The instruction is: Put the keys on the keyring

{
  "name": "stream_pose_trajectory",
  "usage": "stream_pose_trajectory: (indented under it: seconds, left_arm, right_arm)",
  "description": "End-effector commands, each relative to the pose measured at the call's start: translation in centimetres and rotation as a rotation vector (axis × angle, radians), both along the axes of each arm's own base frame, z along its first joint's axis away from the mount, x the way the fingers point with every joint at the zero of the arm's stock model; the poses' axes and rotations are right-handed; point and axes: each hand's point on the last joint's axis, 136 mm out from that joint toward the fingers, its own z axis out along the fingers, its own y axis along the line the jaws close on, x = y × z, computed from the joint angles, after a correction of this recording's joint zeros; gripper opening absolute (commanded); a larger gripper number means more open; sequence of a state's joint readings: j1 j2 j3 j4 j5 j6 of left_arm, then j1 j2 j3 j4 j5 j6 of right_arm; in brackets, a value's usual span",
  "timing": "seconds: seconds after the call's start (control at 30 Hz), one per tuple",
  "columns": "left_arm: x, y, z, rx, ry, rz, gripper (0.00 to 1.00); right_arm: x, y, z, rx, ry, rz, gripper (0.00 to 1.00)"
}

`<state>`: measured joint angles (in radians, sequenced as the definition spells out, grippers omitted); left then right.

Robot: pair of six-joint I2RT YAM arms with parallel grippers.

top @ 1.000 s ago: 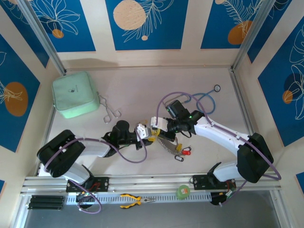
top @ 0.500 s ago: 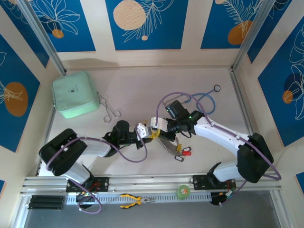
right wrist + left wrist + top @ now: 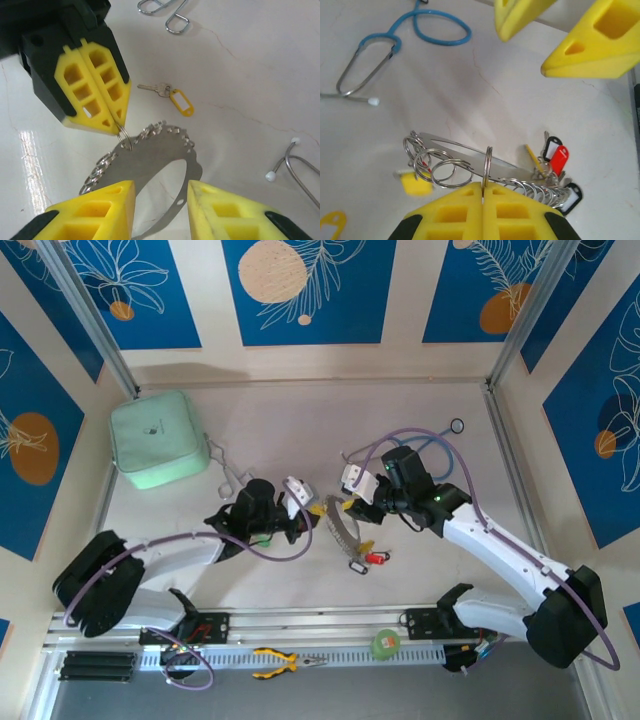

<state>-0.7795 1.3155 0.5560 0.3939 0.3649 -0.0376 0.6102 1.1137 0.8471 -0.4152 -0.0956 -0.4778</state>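
Note:
The keyring [image 3: 150, 161] [image 3: 340, 525] is a flat silvery crescent band carrying several small split rings; it hangs tilted between the two grippers. My left gripper [image 3: 483, 187] is shut on one split ring [image 3: 487, 165] of it. My right gripper [image 3: 160, 192] is open, its yellow fingers off to one side, clear of the band. Keys with a red tag [image 3: 559, 159] and black tags [image 3: 571, 194] hang at the band's far end. A key with a yellow tag [image 3: 175, 97] lies loose on the table beyond the left gripper [image 3: 120, 127].
A mint green pouch [image 3: 158, 440] sits at the back left, with metal forceps [image 3: 232, 478] beside it. A blue stethoscope [image 3: 430, 445] lies behind the right arm. Yellow pliers [image 3: 285, 662] and a green tape roll [image 3: 384, 643] rest on the front rail.
My right gripper has opened, let go of the keyring and drawn back to the right. My left gripper has closed on a split ring and shifted, and the keyring now hangs from it.

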Motion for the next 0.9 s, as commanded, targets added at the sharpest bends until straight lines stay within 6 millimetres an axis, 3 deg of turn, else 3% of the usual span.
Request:
stream_pose_trajectory:
  seconds: [0.0, 0.2, 0.4, 0.87]
  left_arm:
    - [-1.6, 1.2, -1.4, 0.043, 0.144, 0.035, 0.0]
    - [-2.5, 1.8, 1.1, -0.013, -0.097, -0.036, 0.0]
    - [-3.3, 1.9, 2.3, -0.012, -0.323, -0.128, 0.0]
    - [-4.0, 1.9, 2.6, 0.011, -0.453, -0.202, 0.0]
  right_arm:
    - [-1.7, 0.9, -1.1, 0.018, 0.052, 0.064, 0.31]
    - [-3.6, 2.6, -1.7, 0.015, -0.053, 0.257, 0.29]
    - [-5.1, 4.7, -1.8, 0.076, -0.081, 0.387, 0.3]
    - [-5.2, 6.2, -2.3, 0.062, -0.106, 0.434, 0.26]
